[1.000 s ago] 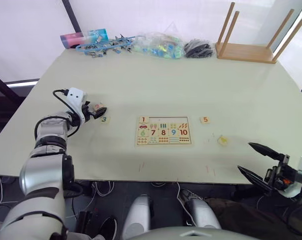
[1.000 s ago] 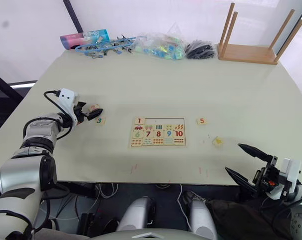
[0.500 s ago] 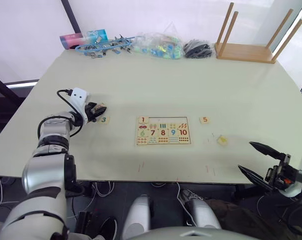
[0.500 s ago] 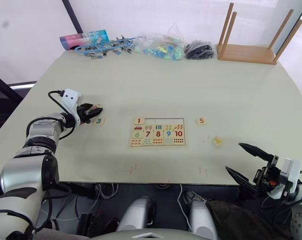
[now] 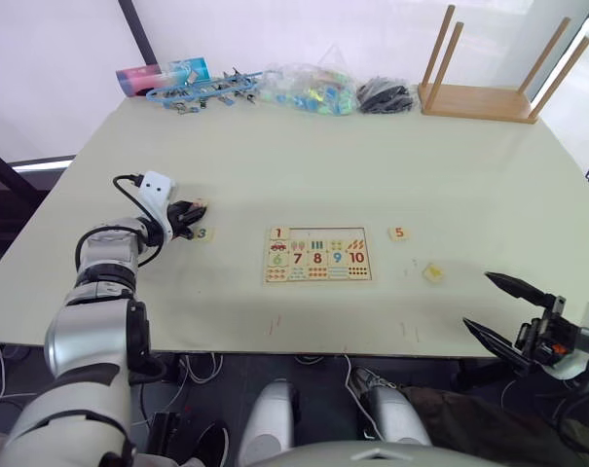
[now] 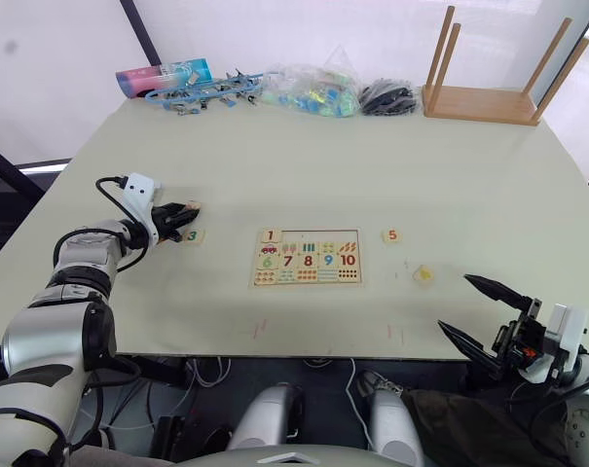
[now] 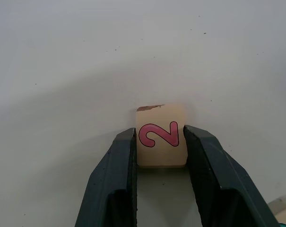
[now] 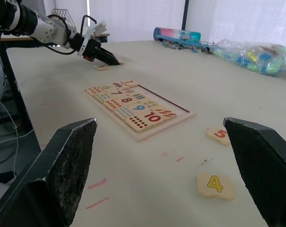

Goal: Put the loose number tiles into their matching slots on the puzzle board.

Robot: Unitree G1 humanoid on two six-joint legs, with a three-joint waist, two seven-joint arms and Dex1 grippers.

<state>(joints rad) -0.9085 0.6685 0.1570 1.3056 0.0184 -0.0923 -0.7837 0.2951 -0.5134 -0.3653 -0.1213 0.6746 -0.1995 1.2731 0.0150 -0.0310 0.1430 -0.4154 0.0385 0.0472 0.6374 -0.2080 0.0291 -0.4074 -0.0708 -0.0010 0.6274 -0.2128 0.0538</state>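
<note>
My left gripper (image 5: 191, 210) is shut on the pink 2 tile (image 7: 161, 142), held low over the table left of the puzzle board (image 5: 318, 263). The green 3 tile (image 5: 203, 233) lies right beside it on the table. On the board, the red 1 tile (image 5: 279, 233) sits in the leftmost slot, and the other slots (image 5: 333, 233) along the top edge are bare. The orange 5 tile (image 5: 399, 233) and yellow 4 tile (image 5: 433, 273) lie right of the board. My right gripper (image 5: 500, 311) stands open above the table's front right part.
A wooden rack with upright dowels (image 5: 489, 92) stands at the back right. Along the back edge lie a colourful tube (image 5: 163, 73), blue clips (image 5: 202, 89), a bag of coloured pieces (image 5: 309, 89) and black clips (image 5: 386, 95).
My left gripper has shifted slightly to the right and closed on the 2 tile. The right gripper has stayed almost still.
</note>
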